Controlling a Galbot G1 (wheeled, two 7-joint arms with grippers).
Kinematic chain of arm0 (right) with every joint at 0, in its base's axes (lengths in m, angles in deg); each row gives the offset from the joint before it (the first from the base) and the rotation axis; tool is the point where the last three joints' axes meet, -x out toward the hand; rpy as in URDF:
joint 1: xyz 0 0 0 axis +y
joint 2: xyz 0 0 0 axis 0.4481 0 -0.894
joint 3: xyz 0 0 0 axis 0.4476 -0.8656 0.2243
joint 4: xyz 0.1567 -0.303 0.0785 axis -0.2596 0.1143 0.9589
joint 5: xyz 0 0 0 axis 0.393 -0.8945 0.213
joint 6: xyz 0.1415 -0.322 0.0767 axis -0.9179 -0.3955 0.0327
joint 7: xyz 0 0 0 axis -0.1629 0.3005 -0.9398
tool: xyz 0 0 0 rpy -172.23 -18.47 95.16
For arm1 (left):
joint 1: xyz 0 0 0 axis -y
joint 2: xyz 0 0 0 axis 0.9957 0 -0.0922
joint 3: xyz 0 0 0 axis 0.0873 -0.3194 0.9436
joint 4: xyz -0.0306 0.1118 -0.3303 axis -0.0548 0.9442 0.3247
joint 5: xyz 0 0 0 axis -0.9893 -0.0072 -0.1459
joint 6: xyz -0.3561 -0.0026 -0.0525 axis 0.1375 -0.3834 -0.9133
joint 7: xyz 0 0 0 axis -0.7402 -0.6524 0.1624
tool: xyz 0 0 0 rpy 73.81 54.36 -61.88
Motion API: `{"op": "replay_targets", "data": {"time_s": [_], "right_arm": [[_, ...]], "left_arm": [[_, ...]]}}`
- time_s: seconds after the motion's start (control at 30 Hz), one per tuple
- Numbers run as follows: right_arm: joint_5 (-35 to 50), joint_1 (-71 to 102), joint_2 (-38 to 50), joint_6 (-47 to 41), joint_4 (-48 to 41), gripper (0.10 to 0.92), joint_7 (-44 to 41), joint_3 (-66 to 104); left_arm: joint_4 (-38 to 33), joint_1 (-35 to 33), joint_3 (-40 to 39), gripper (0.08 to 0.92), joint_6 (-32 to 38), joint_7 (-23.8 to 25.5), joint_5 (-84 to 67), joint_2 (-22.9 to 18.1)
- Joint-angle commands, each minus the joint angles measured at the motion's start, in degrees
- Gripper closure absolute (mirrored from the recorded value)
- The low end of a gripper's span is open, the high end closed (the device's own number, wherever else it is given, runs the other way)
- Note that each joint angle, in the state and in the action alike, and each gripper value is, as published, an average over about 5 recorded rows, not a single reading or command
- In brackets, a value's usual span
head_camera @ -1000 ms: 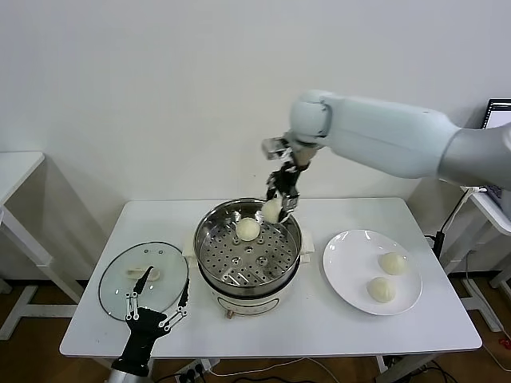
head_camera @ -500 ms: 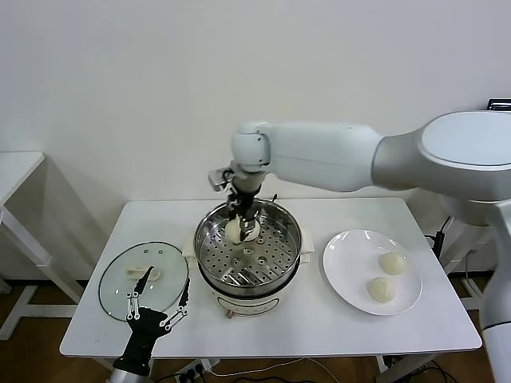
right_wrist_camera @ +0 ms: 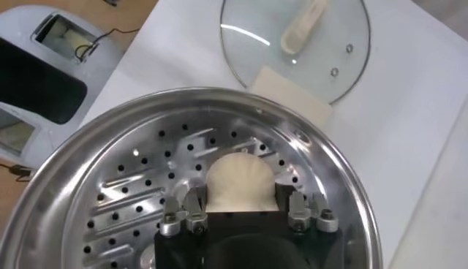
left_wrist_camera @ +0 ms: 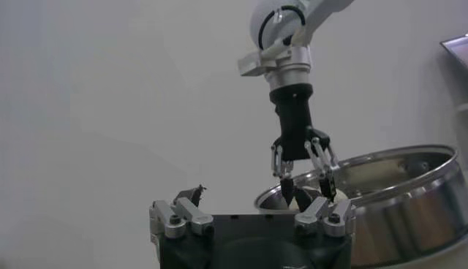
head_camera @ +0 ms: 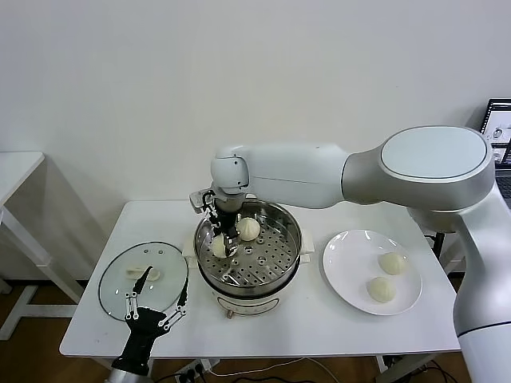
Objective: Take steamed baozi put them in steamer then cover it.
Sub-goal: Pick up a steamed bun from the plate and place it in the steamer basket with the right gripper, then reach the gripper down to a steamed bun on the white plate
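Note:
The steamer (head_camera: 287,263) stands mid-table with one baozi (head_camera: 250,228) on the far part of its perforated tray. My right gripper (head_camera: 219,238) reaches low inside the steamer's left part, shut on a second baozi (head_camera: 218,246). In the right wrist view that baozi (right_wrist_camera: 241,175) sits between the fingers of the right gripper (right_wrist_camera: 243,196), just over the tray (right_wrist_camera: 131,190). Two more baozi (head_camera: 393,262) (head_camera: 381,289) lie on the white plate (head_camera: 345,271). The glass cover (head_camera: 120,287) lies flat on the table left of the steamer. My left gripper (head_camera: 153,313) is open and empty at its near edge.
The left wrist view shows the left gripper (left_wrist_camera: 252,213), and beyond it the right gripper (left_wrist_camera: 307,179) dipping into the steamer (left_wrist_camera: 395,212). The cover (right_wrist_camera: 292,40) also shows in the right wrist view beyond the steamer rim. The table's front edge runs just below the left gripper.
My right gripper has carried the baozi from above the steamer's far rim leftward and down into the left part of the tray. The left arm has not moved.

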Motion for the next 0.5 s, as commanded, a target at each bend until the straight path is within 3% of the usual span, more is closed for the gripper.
{"op": "replay_targets", "data": {"time_s": [0.03,0.17,0.37,0.5], "right_arm": [[-0.15,0.92,-0.93,-0.37,-0.11,0.302,1.48,-0.23],[-0.32,1.58,-0.95,-0.41,-0.31,0.22,2.08,0.0],[-0.51,0.68,0.96,-0.59,1.17,0.203,2.13,1.48],[-1.09,-2.55,6.79,-0.61,5.8,0.203,1.31,3.82]], "left_arm": [[-0.01,-0.08,0.05,0.177,-0.01,-0.01,0.02,0.02],[-0.03,-0.17,0.3,0.177,0.07,-0.02,0.02,0.07],[-0.26,-0.46,0.32,0.177,0.18,-0.05,0.11,-0.01],[-0.55,-0.74,0.25,0.177,0.16,-0.07,0.32,-0.08]]}}
